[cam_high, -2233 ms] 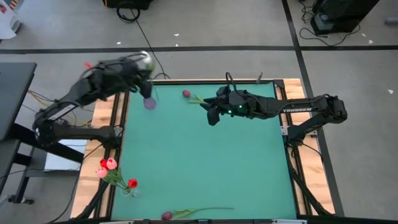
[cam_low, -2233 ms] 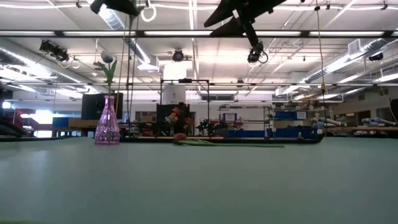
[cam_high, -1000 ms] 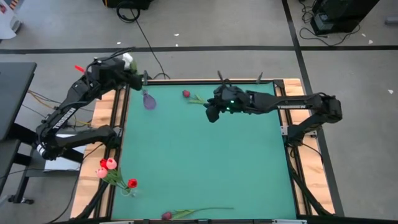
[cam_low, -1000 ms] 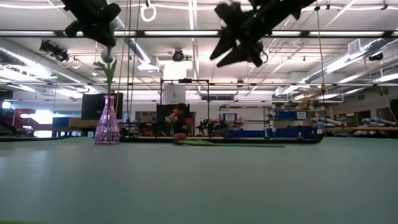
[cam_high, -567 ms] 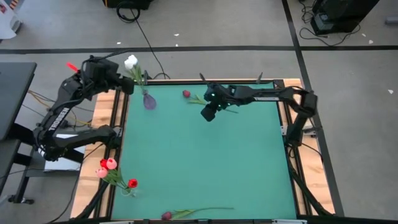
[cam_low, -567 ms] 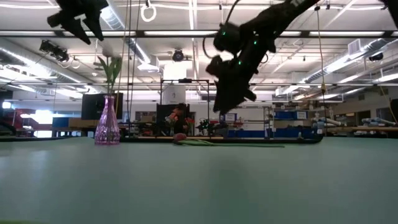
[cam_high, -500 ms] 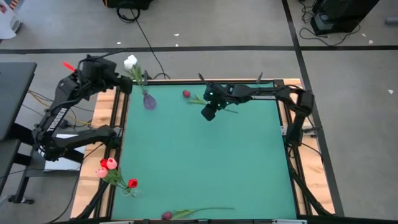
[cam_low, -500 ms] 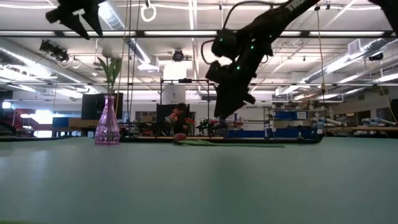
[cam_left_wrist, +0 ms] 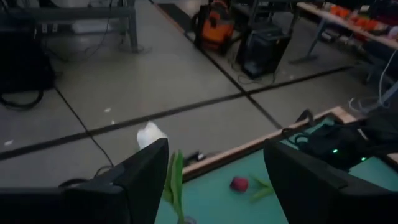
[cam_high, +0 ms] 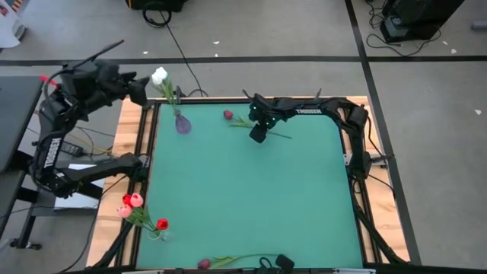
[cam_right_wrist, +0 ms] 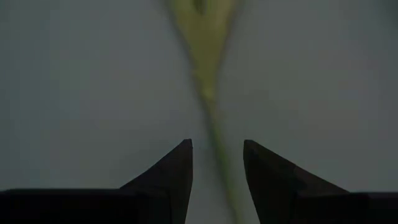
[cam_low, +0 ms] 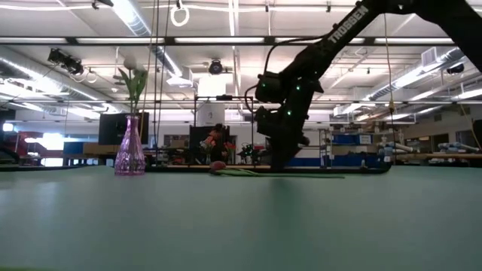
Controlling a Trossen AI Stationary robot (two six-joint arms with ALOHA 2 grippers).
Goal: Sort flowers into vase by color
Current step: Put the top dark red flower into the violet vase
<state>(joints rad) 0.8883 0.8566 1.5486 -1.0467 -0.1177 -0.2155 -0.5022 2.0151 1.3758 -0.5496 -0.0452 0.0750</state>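
From above, a pink glass vase (cam_high: 183, 125) stands near the far left corner of the green table (cam_high: 251, 198) with 1 white tulip (cam_high: 159, 75) in it, the head leaning out past the table's edge. The left gripper (cam_high: 141, 90) is held off the table beside that head, holding nothing. A dark red tulip (cam_high: 227, 115) lies at the far edge with its stem running toward the right gripper (cam_high: 258, 135), which is down over the stem. At the near left edge sits a cluster of 2 pink tulips (cam_high: 133, 202) and 2 red tulips (cam_high: 161, 224) on crossed stems; whether a container holds them cannot be told. Another dark red flower (cam_high: 204, 264) lies along the near edge. The low view shows the vase (cam_low: 129, 148) upright with green leaves rising from its neck, and the right gripper (cam_low: 277, 159) lowered to the tabletop beside the lying tulip (cam_low: 218, 165), detail the overhead camera lacks. The left wrist view shows its 2 fingers (cam_left_wrist: 144, 177) spread wide and empty, with the white head (cam_left_wrist: 149, 134) between them farther off. The right wrist view alone shows the grip: 2 fingertips (cam_right_wrist: 177, 168) part-open, straddling the green stem (cam_right_wrist: 214, 134) without closing on it.
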